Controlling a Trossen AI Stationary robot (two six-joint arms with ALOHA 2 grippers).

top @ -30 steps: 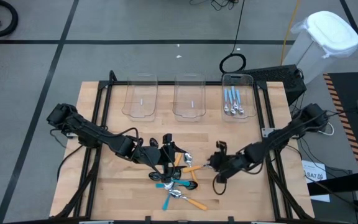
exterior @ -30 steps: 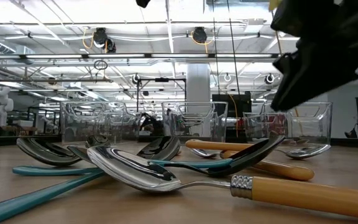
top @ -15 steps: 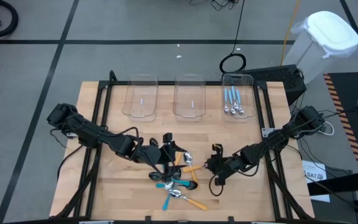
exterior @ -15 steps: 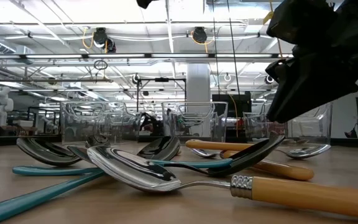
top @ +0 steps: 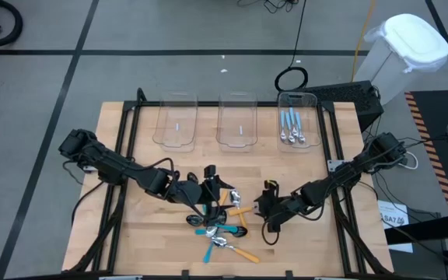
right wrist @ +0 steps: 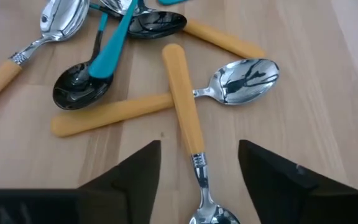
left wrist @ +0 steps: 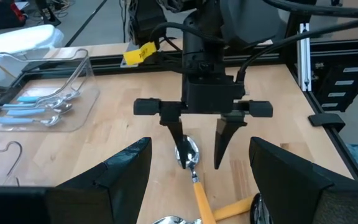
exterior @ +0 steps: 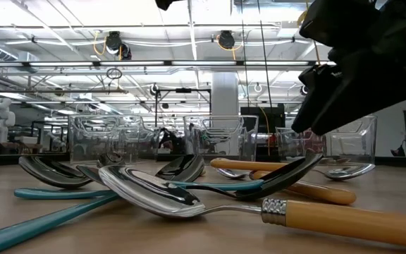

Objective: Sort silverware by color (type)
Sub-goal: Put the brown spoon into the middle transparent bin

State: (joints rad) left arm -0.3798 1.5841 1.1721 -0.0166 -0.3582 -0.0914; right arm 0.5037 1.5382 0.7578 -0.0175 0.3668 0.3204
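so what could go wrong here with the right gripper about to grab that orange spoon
1. The right gripper is open astride the orange spoon, which lies across another orange handle; closing may catch or drag both.
2. The pile is tangled, with a teal spoon overlapping others, so a lift could scatter it.
3. The left gripper sits open close by; the arms might collide.

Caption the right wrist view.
Open right gripper poised over an orange spoon in the mixed pile.
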